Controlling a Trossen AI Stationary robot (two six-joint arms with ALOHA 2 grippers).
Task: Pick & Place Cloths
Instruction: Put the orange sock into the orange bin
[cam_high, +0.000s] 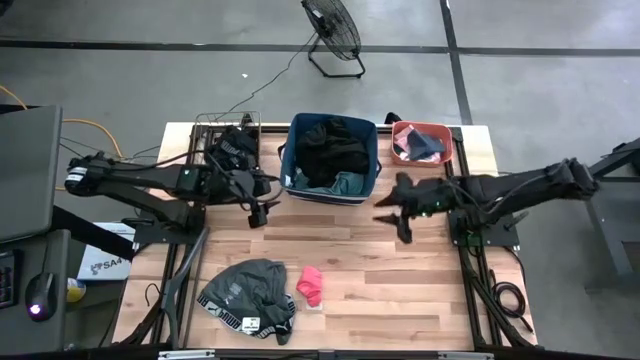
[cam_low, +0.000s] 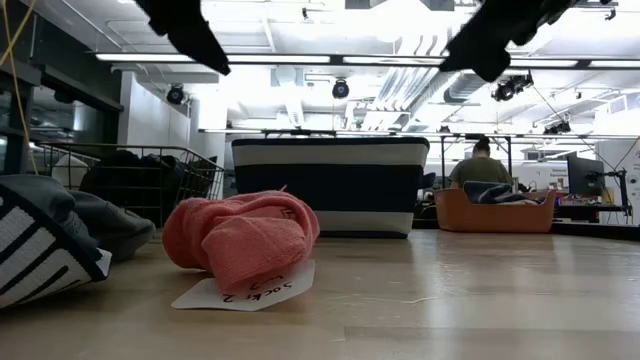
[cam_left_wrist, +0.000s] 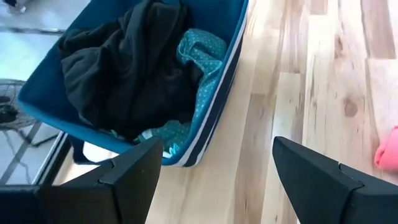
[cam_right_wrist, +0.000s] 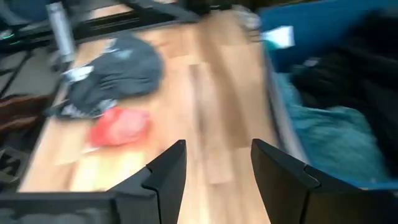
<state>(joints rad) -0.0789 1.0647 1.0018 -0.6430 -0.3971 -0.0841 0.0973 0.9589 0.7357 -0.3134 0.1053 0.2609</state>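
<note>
Lying crumpled: pink cloth (cam_high: 311, 286) | grey cloth (cam_high: 247, 297) beside, white-banded

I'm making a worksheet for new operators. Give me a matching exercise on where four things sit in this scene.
Things:
1. teal cloth
2. pink cloth
3. grey cloth
4. coral tub

Places:
A. far right corner of the table
B. near edge of the table, left of the pink piece
C. inside the blue bin
D. bare wood, on a white tag

Pairs: 1-C, 2-D, 3-B, 4-A
</note>
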